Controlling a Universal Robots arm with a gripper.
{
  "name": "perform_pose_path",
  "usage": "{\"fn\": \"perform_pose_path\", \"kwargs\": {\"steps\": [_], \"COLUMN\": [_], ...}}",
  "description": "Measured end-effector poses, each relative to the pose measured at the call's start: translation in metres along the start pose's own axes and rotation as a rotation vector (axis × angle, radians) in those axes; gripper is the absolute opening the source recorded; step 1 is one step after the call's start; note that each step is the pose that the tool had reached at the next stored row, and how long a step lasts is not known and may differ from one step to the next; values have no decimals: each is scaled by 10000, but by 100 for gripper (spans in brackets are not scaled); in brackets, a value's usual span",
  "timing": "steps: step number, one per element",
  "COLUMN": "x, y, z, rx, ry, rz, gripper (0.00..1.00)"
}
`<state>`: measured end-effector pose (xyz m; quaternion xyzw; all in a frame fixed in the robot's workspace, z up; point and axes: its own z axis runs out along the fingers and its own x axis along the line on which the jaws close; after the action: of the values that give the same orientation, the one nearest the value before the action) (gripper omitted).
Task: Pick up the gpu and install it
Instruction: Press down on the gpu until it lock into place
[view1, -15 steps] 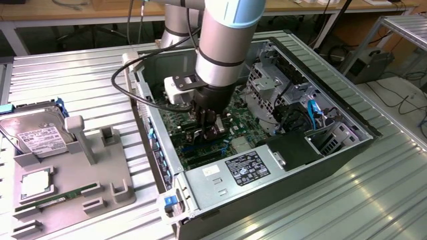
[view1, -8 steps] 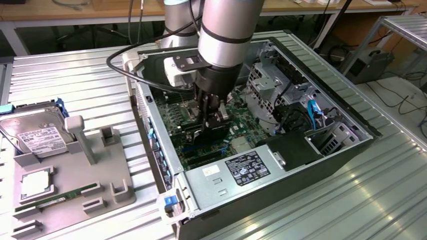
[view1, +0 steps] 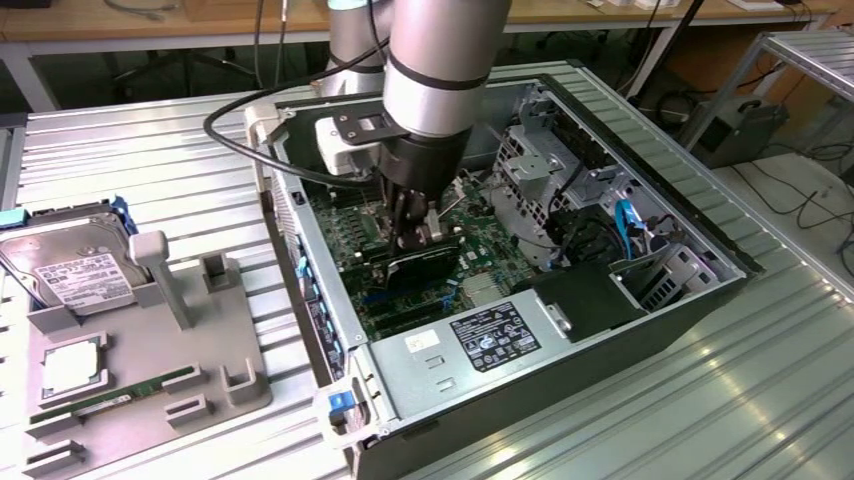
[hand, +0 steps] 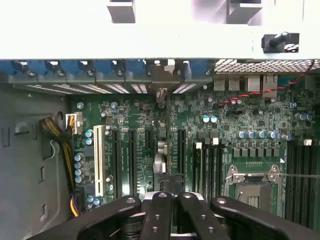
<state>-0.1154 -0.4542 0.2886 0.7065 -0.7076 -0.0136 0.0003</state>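
Your gripper is closed on the gpu, holding the card on edge and low inside the open computer case, over the motherboard, probably so it lines up with a slot.

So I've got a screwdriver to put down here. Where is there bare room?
The ribbed metal tabletop is bare between the gray fixture tray and the computer case, and also on the exterior view's right of the case. Inside the case it is crowded: the gripper holds the gpu over the motherboard.
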Motion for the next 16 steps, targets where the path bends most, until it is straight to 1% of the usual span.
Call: {"fn": "perform_pose_path", "kwargs": {"steps": [5, 9, 11, 12, 15, 16], "x": [-12, -16, -17, -17, -18, -19], "y": [16, 16, 15, 16, 17, 17], "z": [90, 151, 177, 182, 197, 198], "rx": [0, -6, 3, -1, -6, -4], "ry": [90, 180, 194, 218, 266, 265], "rz": [1, 3, 3, 4, 4, 5], "gripper": [11, 11, 11, 11, 11, 11]}}
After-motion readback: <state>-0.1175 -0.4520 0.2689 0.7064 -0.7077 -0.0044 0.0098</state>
